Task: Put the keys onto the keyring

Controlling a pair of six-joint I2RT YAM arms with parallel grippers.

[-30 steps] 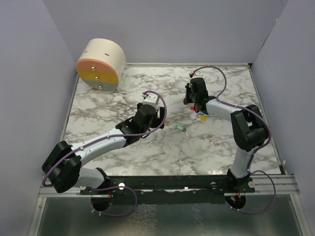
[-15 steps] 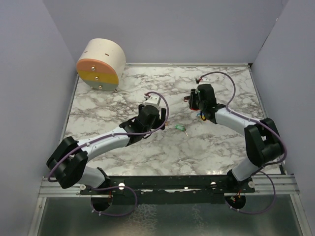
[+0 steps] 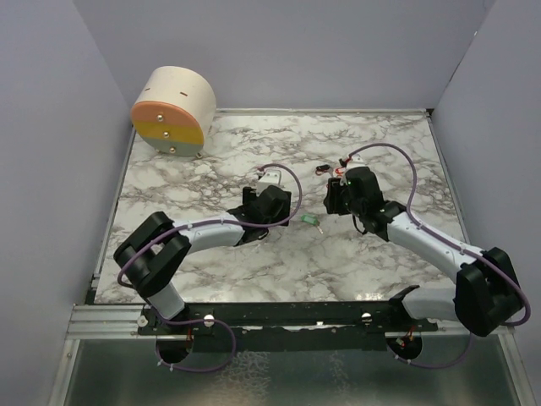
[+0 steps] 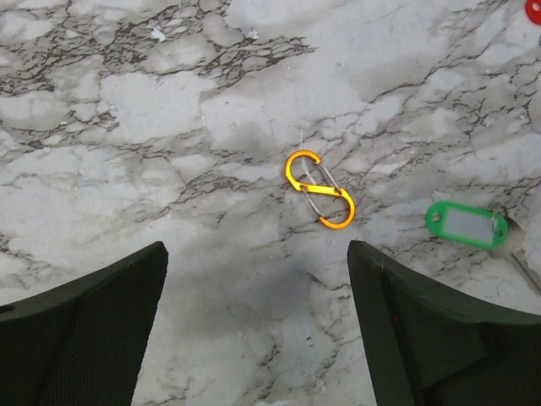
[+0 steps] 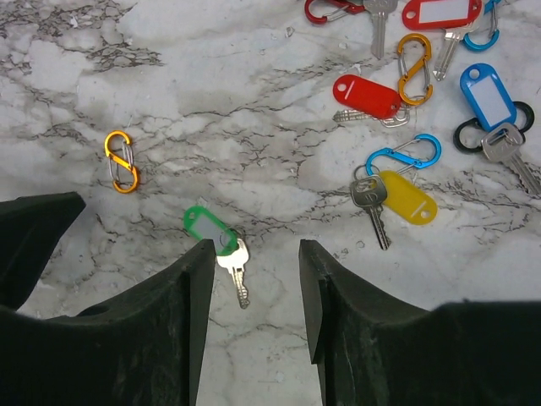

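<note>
Likely light, thin and slippery, the green key [image 5: 235, 264] wants pinching by its tag [image 5: 207, 226]; left gripper [image 4: 256, 254] gapes wide, right gripper [image 5: 255, 245] half-open, both empty.

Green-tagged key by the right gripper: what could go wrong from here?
1. The green-tagged key lies off-centre, beside one finger of the open right gripper; closing might nudge it aside or catch only the tag.
2. The orange S-shaped clip lies flat on the marble table; the open left gripper may slide it rather than lift it.
</note>
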